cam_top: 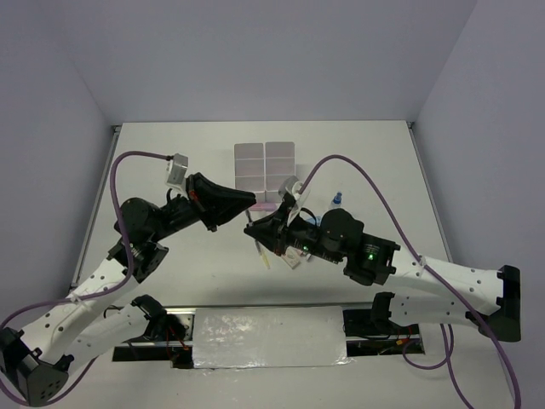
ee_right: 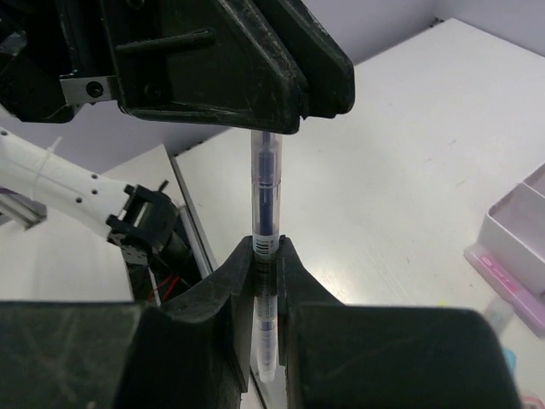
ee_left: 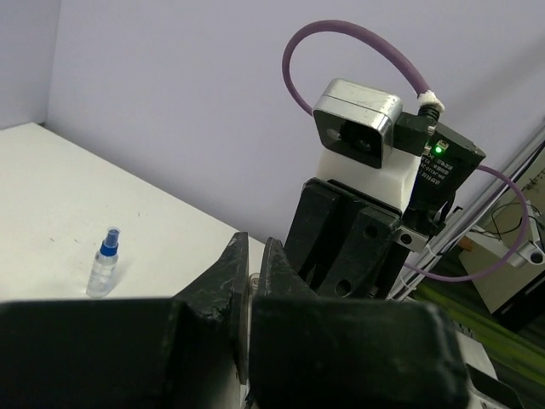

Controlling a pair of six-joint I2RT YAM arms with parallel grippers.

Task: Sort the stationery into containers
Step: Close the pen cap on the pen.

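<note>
A clear pen (ee_right: 265, 192) with a dark blue refill stands between the jaws of my right gripper (ee_right: 267, 247), which is shut on its barrel. Its far end runs up into my left gripper (cam_top: 254, 201), whose jaws are shut on that tip; the clear tip (ee_left: 254, 279) shows in the narrow gap of the left gripper (ee_left: 253, 256). Both grippers meet over the table's middle, the right gripper (cam_top: 251, 228) just below the left. The white containers (cam_top: 265, 164) stand behind them. A tiny blue-capped bottle (cam_top: 338, 198) stands to the right, also seen as the bottle (ee_left: 106, 264).
A pink marker (ee_right: 502, 277) lies beside the containers' near wall (ee_right: 519, 226). A thin yellow pen (cam_top: 264, 256) lies under the right arm. The right wrist's camera block (ee_left: 358, 128) sits close in front of the left gripper. Grey walls enclose the table.
</note>
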